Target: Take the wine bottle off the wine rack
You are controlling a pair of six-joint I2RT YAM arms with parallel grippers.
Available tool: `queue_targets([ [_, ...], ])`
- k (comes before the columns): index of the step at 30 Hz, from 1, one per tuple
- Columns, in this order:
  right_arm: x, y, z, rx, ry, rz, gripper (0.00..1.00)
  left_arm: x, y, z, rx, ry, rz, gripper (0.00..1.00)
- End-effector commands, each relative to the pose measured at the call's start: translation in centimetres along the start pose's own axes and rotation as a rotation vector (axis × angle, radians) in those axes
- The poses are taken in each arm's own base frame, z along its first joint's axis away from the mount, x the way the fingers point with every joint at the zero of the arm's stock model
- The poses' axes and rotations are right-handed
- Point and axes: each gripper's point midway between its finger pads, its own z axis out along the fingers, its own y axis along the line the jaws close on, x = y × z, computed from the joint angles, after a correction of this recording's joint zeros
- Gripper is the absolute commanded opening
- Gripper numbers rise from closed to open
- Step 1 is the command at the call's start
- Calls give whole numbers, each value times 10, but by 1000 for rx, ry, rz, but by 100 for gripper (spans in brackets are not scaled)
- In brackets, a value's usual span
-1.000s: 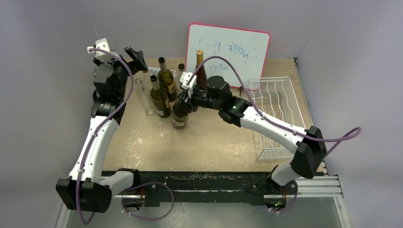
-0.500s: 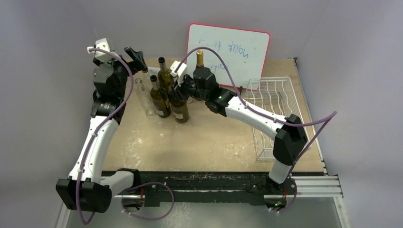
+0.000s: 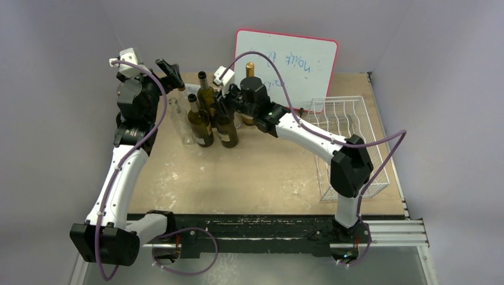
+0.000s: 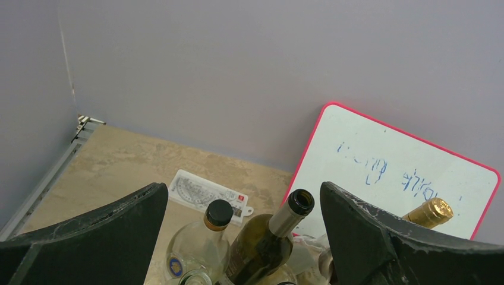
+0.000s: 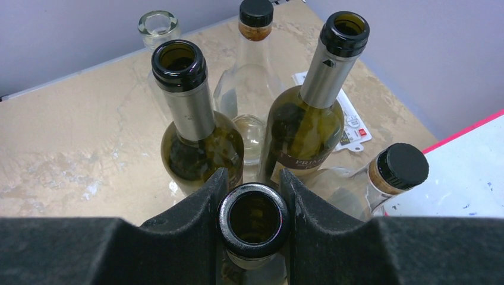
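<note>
One wine bottle [image 3: 227,134] | right hand [image 5: 252,197] gripping neck | shifted toward the back beside bottles [image 3: 201,123]

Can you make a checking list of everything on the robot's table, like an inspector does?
Surface: beige table, scuffed with pale smudges.
Job's things: white wire wine rack at the right, no bottle seen in it; wine bottle upright, gripped by its neck.
Clutter: several other bottles standing together; red-framed whiteboard at the back; white card lying flat.
Grippers: right gripper shut on the wine bottle; left gripper open, empty, above the bottles.
Cables: purple cable looping along each arm.
Surroundings: plain grey walls.
</note>
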Motion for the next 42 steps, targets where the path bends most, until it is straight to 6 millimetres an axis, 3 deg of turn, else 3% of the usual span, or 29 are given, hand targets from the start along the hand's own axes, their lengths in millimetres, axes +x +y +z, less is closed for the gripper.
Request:
queue_targets([
  [1, -104, -9, -15, 19, -289, -46, 0, -29, -13, -5, 41, -76, -5, 100],
  [11, -110, -6, -9, -6, -329, -46, 0, -29, -14, -5, 50, -74, -11, 100],
  [27, -72, -1, 1, -17, -258, 9, 1, -27, -15, -4, 57, -69, -18, 100],
  [32, -68, -3, 1, -9, -240, 13, 20, -28, -15, -4, 57, -71, -16, 100],
  [36, -71, -5, -2, 4, -231, 22, 42, -28, -15, -4, 56, -73, -16, 100],
  [39, -84, -10, -11, 36, -250, 18, 63, -29, -15, -5, 55, -75, -16, 100],
  [42, -100, -11, -28, 46, -264, 2, 74, -30, -14, -5, 53, -76, -14, 100],
])
